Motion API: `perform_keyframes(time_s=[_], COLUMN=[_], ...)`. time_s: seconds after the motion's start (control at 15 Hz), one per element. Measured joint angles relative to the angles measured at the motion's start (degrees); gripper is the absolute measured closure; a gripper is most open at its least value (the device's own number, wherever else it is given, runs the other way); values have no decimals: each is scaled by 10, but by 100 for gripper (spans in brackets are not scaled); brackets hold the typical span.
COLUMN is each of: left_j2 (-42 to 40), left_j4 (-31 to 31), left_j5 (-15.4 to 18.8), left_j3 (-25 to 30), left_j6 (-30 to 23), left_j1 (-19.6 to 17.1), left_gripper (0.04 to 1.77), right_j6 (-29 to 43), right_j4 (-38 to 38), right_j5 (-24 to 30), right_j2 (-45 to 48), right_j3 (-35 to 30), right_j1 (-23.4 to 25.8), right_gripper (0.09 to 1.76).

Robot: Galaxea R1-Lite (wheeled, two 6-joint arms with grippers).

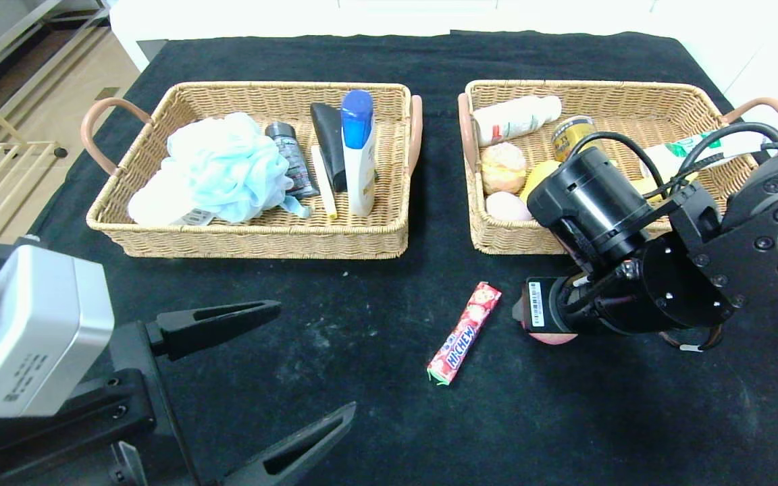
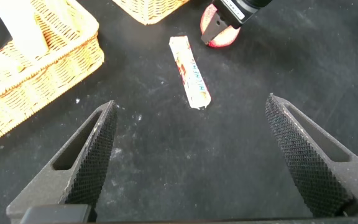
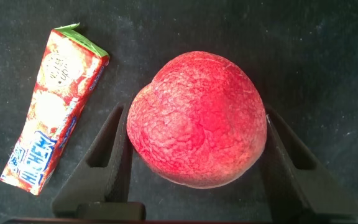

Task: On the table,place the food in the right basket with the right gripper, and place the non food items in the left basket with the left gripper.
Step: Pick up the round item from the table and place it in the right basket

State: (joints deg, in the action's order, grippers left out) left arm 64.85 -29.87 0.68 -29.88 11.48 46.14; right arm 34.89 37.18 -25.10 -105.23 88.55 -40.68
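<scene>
Nearest to me, my left gripper hangs well above the black worktop on the robot's left, its jaws spread wide with nothing between them. Just beyond, toward the middle, a Hi-Chew candy stick lies flat on the cloth, angled slightly. Right beside it, on the robot's right, my right gripper sits down at the worktop with its jaws around a red peach; the fingers flank the fruit on both sides, though I cannot tell whether they are pressing against it. From the head camera only a sliver of the fruit shows under the arm. Farther back stand two wicker baskets. The left basket holds a pale blue bath pouf, a small dark bottle, a black tube, and a white bottle with a blue cap. The right basket, partly hidden by my right arm, holds a white bottle, a can, a round bun and a pinkish item near its front wall.
</scene>
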Motion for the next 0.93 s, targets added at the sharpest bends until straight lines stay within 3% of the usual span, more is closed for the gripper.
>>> perform_keyframes(time_s=[0.93], left_j2=[-2], left_j4=[-1], left_j5=[-2], left_j3=[3], left_j6=[0], left_j1=[11], left_gripper=[9], right_j6=[-3], right_j4=[5], right_j5=[0], right_j2=[6], right_j3=[-2], right_j1=[-12], right_gripper=[66])
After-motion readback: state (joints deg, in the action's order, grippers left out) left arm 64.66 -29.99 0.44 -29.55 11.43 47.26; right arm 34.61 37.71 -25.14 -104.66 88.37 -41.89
